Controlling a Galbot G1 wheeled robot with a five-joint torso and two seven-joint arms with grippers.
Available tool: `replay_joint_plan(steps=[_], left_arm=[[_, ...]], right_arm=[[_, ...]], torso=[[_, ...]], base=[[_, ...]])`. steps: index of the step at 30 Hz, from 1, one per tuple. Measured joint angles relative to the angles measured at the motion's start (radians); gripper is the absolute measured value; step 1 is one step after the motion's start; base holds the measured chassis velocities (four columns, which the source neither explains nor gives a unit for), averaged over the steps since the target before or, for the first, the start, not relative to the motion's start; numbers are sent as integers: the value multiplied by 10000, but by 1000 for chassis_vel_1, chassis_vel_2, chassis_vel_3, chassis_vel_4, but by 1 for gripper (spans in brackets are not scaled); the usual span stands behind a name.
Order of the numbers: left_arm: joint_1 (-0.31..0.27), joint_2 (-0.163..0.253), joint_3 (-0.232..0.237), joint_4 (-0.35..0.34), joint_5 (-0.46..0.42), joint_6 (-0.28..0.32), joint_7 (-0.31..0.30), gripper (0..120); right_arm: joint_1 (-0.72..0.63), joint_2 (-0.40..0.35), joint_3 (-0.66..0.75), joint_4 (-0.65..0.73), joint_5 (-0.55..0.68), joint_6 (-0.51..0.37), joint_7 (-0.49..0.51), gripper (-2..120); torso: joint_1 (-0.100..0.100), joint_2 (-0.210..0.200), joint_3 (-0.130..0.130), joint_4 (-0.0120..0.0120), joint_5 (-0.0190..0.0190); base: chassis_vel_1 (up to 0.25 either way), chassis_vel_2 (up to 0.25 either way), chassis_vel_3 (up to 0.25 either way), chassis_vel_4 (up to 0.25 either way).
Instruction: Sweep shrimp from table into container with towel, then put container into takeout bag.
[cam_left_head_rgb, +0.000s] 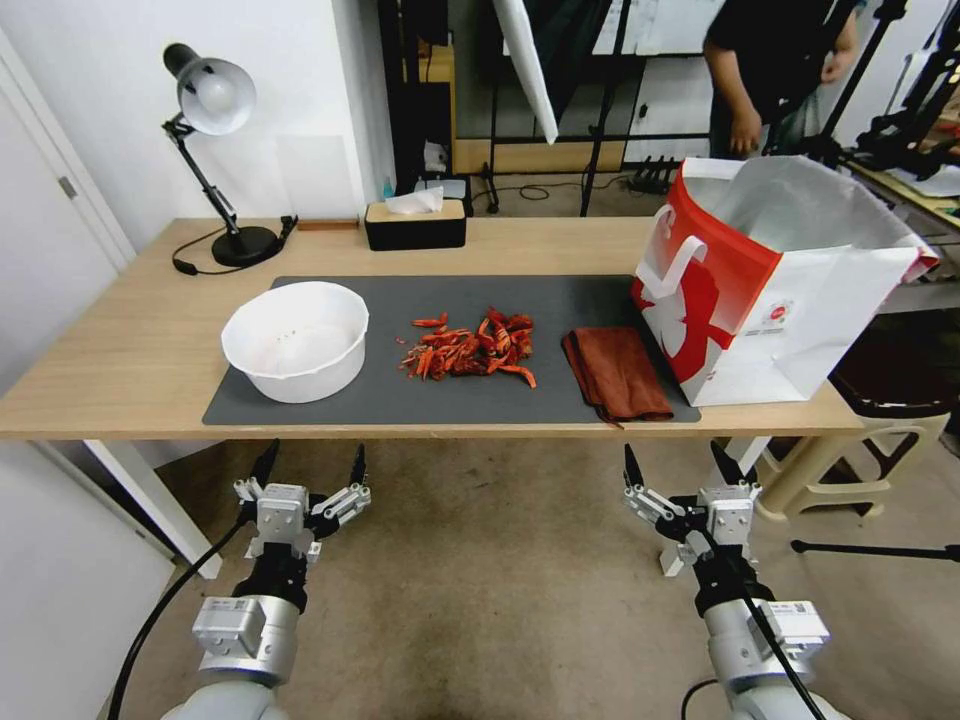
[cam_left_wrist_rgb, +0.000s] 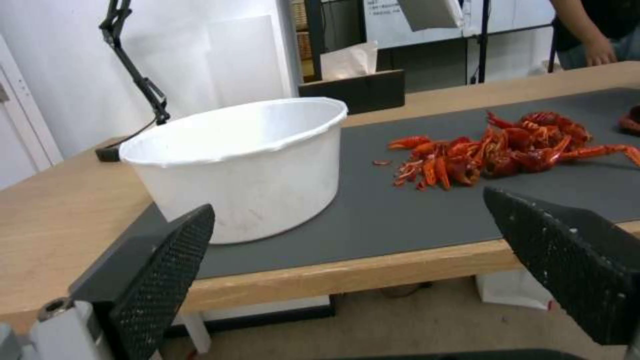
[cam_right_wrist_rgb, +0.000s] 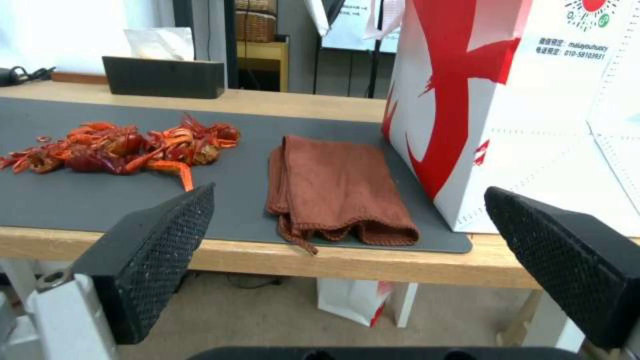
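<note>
Jaws wide and empty on both my left gripper (cam_left_head_rgb: 310, 468) and right gripper (cam_left_head_rgb: 679, 466) in front of the bench (cam_left_head_rgb: 120, 350); nothing started, so I'd reach right for the towel (cam_left_head_rgb: 617, 372), at three o'clock of the shrimp (cam_left_head_rgb: 472, 347).

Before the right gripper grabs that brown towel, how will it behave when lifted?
The towel is probably floppy: it lies in soft folds on the mat, so the layers may fall open and droop. It looks light. Its frayed corner reaches the mat's front edge and may trail.

Wooden table (cam_left_head_rgb: 130, 350) under grey mat (cam_left_head_rgb: 450, 395)
</note>
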Motion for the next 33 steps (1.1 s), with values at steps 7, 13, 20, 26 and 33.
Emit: replay_joint_plan(steps=[7, 13, 20, 26, 33], left_arm=[[0, 0, 0, 0, 0, 0, 0, 100], [0, 0, 0, 0, 0, 0, 0, 100], [75, 96, 469, -417, -604, 740, -762, 100], [262, 302, 1504, -1330, -1959, 2325, -2387, 100], [260, 389, 1630, -1432, -2136, 2258, -2536, 100]], right_arm=[[0, 0, 0, 0, 0, 0, 0, 100], [0, 0, 0, 0, 0, 0, 0, 100], [35, 207, -172, -9, -88, -652, -232, 100], [136, 751, -613, -91, -371, -2317, -878, 100], [243, 1078, -759, 23, -392, -3135, -1349, 100]], torso=[[0, 0, 0, 0, 0], [0, 0, 0, 0, 0], [0, 0, 0, 0, 0], [0, 0, 0, 1, 0], [0, 0, 0, 0, 0]], base=[[0, 0, 0, 0], [0, 0, 0, 0], [0, 0, 0, 0], [0, 0, 0, 0], [0, 0, 0, 0]])
